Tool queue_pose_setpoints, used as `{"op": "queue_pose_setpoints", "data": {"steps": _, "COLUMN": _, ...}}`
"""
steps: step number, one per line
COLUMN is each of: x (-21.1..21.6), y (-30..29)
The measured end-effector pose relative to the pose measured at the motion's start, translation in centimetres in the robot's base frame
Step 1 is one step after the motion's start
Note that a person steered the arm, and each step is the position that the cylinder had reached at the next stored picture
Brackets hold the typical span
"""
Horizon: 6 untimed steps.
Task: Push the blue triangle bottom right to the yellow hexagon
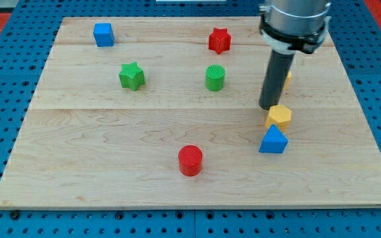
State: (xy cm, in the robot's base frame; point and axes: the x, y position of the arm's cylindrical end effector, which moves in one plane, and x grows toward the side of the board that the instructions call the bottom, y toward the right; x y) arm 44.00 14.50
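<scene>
The blue triangle (273,141) lies right of the board's middle, toward the view's bottom. The yellow hexagon (279,116) sits just above it, touching or nearly touching its top. My tip (267,106) is the lower end of the dark rod, just above and slightly left of the yellow hexagon, close to its upper left edge. The rod hides most of another yellow block (286,77) behind it.
A red cylinder (191,160) stands at the bottom centre. A green cylinder (215,77) and a green star (132,75) sit mid-board. A red star (220,40) and a blue cube (103,34) are near the top edge of the wooden board (78,152).
</scene>
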Motion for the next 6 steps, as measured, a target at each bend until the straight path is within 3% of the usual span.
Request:
{"op": "queue_pose_setpoints", "data": {"steps": 2, "x": 1.1, "y": -5.9}}
{"op": "queue_pose_setpoints", "data": {"steps": 3, "x": 4.7, "y": -5.6}}
{"op": "queue_pose_setpoints", "data": {"steps": 6, "x": 10.4, "y": 0.1}}
